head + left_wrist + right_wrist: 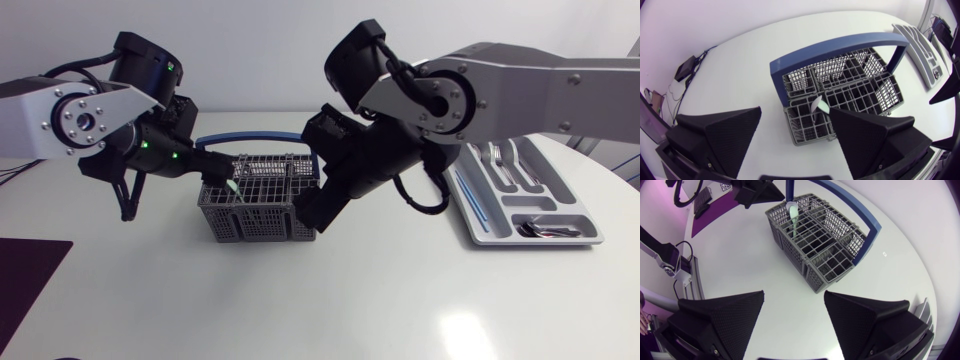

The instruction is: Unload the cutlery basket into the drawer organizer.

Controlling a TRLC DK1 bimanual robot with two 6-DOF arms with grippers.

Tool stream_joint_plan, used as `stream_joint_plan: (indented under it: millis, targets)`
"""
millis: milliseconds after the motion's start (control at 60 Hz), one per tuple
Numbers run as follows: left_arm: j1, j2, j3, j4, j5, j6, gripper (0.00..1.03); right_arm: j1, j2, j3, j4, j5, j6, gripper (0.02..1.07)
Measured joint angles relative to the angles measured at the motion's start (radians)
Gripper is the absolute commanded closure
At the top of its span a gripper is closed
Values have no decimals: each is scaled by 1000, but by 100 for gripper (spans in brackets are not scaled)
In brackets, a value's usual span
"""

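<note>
Basket [260,225], grey grid, blue hoop handle [250,135], upright at mid-table. Contents: one pale green utensil [794,217], tilted in a compartment at the end nearest the left gripper [795,109]. Left gripper over that end, fingers spread wide, utensil just beside one fingertip, not pinched. Right gripper [794,294] near the basket's opposite end, fingers likewise spread. Drawer organizer [540,241], grey, well apart from the basket, past the right arm; metal cutlery [500,165] in several compartments, thin blue item [470,195] in the long slot on the basket's side. Organizer contents visible in head view; left wrist view also shows its compartments and some cutlery beyond the basket.
</note>
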Motion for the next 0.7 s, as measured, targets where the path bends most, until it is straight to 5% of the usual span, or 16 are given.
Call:
stream_joint_plan:
  millis: [500, 583, 700]
  targets:
    - [-65, 86, 11, -48, -85, 205, 13, -14, -26, -60, 31, -3, -15, 15]
    - [-69, 101, 28, -53, -87, 214, 23, -16, -32, -60, 31, -3, -16, 15]
    - [-74, 114, 48, -53, -115, 229, 57, -21, -50, -76, 43, -3, -23, 15]
